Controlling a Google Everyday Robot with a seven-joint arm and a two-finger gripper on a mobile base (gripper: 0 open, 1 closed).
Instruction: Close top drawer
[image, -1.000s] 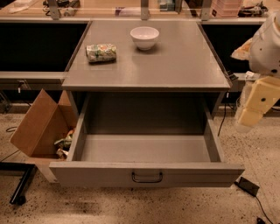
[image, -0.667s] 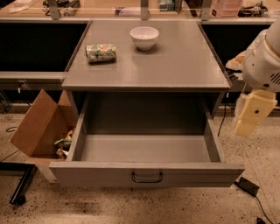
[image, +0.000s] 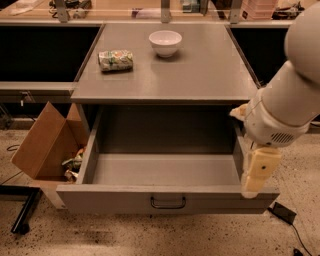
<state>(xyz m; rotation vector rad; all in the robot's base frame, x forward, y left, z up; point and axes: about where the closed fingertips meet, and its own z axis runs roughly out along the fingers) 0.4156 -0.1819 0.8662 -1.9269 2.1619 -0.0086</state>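
Note:
The top drawer (image: 167, 200) is a wide grey box pulled fully out from under the grey cabinet top (image: 190, 75). It is empty inside, and a small dark loop handle (image: 168, 202) sits at the centre of its front panel. My gripper (image: 256, 175) hangs from the white arm at the right, over the drawer's front right corner, its cream tip reaching down to the front rim. No other drawers show.
A white bowl (image: 165, 42) and a can on its side sit on the cabinet top. An open cardboard box (image: 47, 145) with trash stands on the floor to the left. A dark base leg (image: 22, 215) lies lower left. A small black object (image: 283, 212) lies lower right.
The arm has swung in from the right edge toward the left and down. The gripper now hangs over the drawer's front right corner. The drawer has not moved.

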